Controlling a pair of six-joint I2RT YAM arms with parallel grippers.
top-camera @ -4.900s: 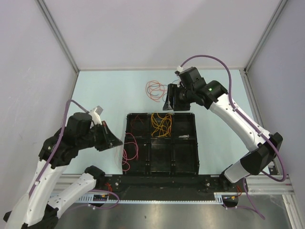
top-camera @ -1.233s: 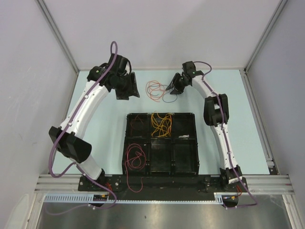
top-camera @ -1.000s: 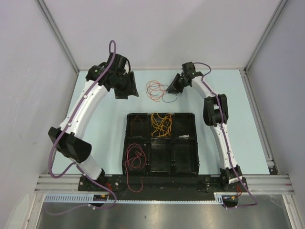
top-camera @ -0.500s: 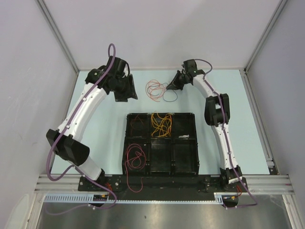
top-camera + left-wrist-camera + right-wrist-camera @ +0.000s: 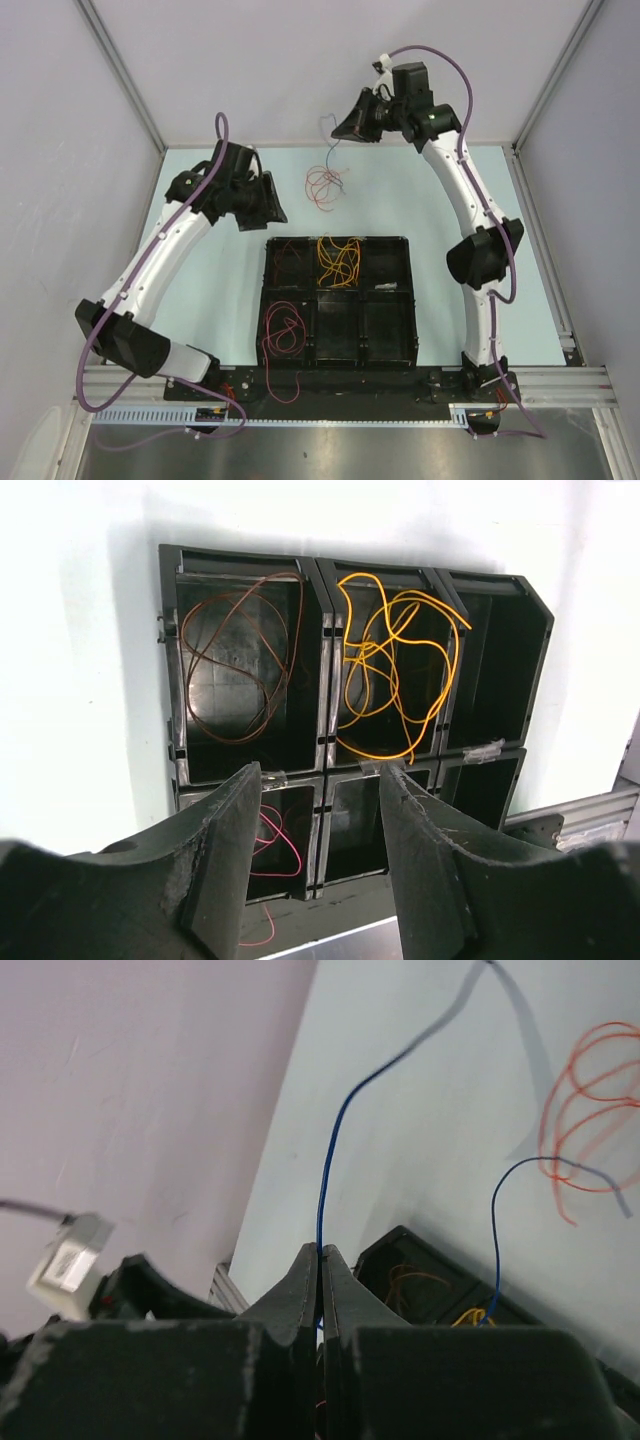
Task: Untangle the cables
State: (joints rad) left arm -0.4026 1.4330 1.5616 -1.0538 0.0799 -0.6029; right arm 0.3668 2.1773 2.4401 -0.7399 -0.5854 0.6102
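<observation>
**Cables and grippers, seen from above and from both wrists.** The dark blue cable [image 5: 325, 1175] was pinched between the clenched fingers of your right gripper [image 5: 320, 1258], which you held raised over the far edge of the table [image 5: 220, 300]. From the fingertips the cable hung down towards the loose coil of orange and red cables [image 5: 321, 187], which lay on the table just beyond the tray [image 5: 340, 364].

Inside this divided black tray, a yellow-orange cable [image 5: 395, 670] filled the far middle compartment and a brownish cable [image 5: 235, 660] the far left one. A crimson cable [image 5: 282, 330] lay in the near-left part, with one loop spilling over the near rim.

Your left gripper [image 5: 320, 775] hovered left of the coil, near the tray's far left corner. Its fingers were spread apart and grasped nothing.
</observation>
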